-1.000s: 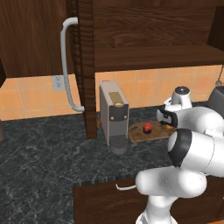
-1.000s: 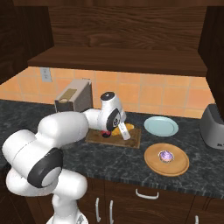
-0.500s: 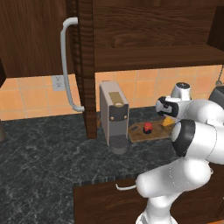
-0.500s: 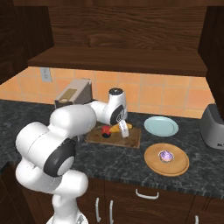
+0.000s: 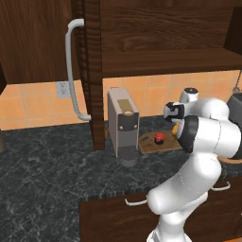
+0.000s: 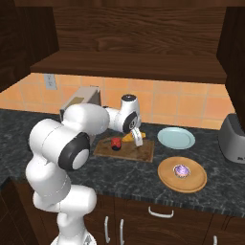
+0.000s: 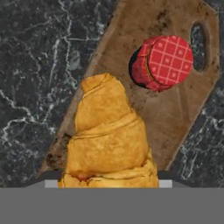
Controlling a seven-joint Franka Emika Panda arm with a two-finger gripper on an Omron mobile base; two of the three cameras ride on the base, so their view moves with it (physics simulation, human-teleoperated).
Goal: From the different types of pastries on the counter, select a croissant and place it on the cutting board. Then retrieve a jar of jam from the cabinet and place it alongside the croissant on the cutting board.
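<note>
Small squat red jar of jam (image 7: 162, 63) on brown wooden cutting board (image 7: 144, 22), near held flaky yellow-orange croissant. Probably light, rigid, slick; best pinched across sides. Gripper (image 6: 138, 139) opening: closed on croissant.

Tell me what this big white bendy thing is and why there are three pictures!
It is a robot arm in a pretend kitchen. Two pictures come from cameras behind it, one on each side. The third comes from a camera on its hand, looking down.

On the dark counter lies a wooden cutting board. A red jar of jam sits on it, with a golden croissant held just above. The gripper holds the croissant between its fingers.

Nearby are a coffee machine, a pale blue plate, and a tan plate with a purplish pastry.
</note>
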